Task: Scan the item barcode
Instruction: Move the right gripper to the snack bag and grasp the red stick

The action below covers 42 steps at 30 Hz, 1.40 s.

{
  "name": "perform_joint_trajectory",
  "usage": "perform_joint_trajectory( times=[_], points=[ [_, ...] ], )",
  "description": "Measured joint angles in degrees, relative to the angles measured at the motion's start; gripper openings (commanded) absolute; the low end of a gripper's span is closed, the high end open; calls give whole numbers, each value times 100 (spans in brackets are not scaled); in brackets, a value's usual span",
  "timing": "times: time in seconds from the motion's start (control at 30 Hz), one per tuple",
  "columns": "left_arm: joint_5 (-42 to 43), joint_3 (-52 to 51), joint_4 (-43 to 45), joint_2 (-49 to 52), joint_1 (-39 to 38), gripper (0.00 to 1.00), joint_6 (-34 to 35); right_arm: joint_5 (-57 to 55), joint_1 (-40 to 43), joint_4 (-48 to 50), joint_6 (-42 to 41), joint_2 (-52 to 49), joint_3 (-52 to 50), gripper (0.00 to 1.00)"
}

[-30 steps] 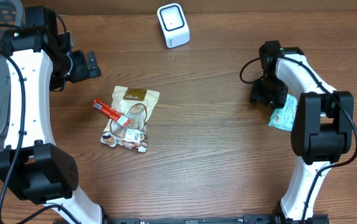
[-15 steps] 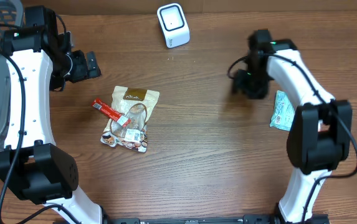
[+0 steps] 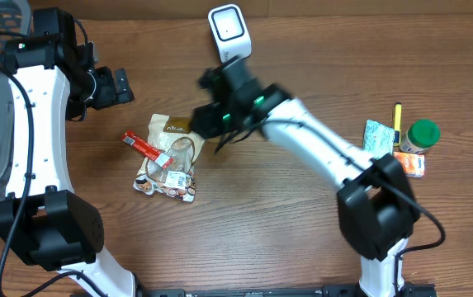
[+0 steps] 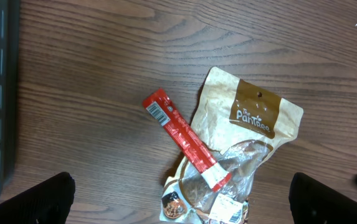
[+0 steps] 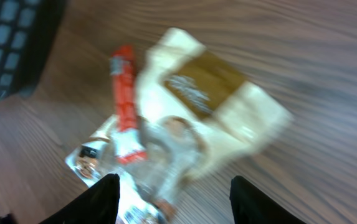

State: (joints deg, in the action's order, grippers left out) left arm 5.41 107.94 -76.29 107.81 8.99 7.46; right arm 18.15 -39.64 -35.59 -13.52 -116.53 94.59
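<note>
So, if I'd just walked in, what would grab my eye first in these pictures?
Most likely the white right arm slung diagonally across the wooden table, its gripper hanging open over the edge of a beige paper snack pouch left of centre. A thin red stick packet lies slantwise across that pouch, its barcode showing, and a small white box-shaped scanner sits at the table's far edge.

Red stick pkt (image 4: 184, 142), tan pouch (image 4: 218, 118) w/ brown label (image 4: 256, 115), white scanner (image 3: 229, 33), brown woodgrain table (image 3: 302, 223)
</note>
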Motion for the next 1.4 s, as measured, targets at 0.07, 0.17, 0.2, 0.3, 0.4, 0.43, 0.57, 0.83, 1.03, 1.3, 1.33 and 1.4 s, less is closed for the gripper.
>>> perform_joint_trajectory(
  times=[0.07,0.17,0.2,0.3,0.4,0.43,0.57,0.83,1.03,1.3,1.33,1.4],
  points=[
    [0,0,0,0,0,100,0,-319,-328,278,2,-7,-26,61],
    [0,0,0,0,0,100,0,-706,-723,782,11,-87,-35,60],
    [0,0,0,0,0,100,0,-785,-833,911,28,-140,-35,61],
    [0,0,0,0,0,100,0,-962,-1095,1263,229,-385,-35,63],
    [0,0,0,0,0,100,0,-1045,-1257,1471,542,-673,-48,63],
    [0,0,0,0,0,100,0,-1062,-1283,1543,612,-756,-50,63],
    [0,0,0,0,0,100,0,-1113,-1283,1805,785,-1021,-55,64],
    [0,0,0,0,0,100,0,-1158,-1257,1891,898,-1309,-55,63],
    [0,0,0,0,0,100,0,-1172,-1257,1862,946,-1478,-55,34],
    [0,0,0,0,0,100,0,-1211,-1252,2140,938,-1502,-59,4],
    [0,0,0,0,0,100,0,-1213,-1250,2146,940,-1499,-59,4],
    [0,0,0,0,0,100,0,-1211,-1248,2124,940,-1486,-57,4]
  ],
)
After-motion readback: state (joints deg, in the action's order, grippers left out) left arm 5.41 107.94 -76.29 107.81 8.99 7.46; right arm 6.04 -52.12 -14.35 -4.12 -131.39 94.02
